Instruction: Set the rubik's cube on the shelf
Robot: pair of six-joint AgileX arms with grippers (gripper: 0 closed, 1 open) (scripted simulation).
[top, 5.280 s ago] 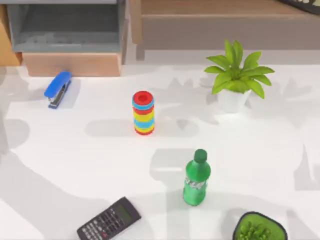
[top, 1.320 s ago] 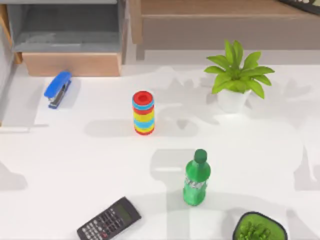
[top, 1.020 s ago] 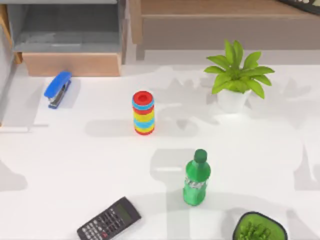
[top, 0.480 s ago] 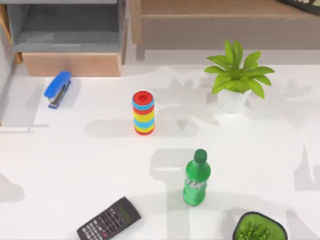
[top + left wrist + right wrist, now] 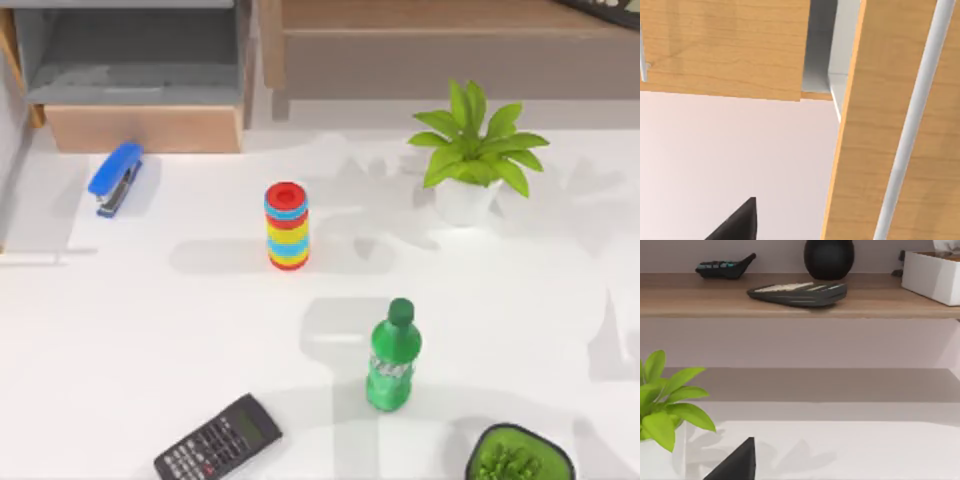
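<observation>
Shelf (image 5: 430,15) top edge runs behind the potted plant (image 5: 470,160).

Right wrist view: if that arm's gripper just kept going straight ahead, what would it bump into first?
Probably the wall, behind the open space below the wooden ledge. The white tabletop ahead of the gripper looks free, and the plant sits off to one side. Depth is hard to judge.
</observation>
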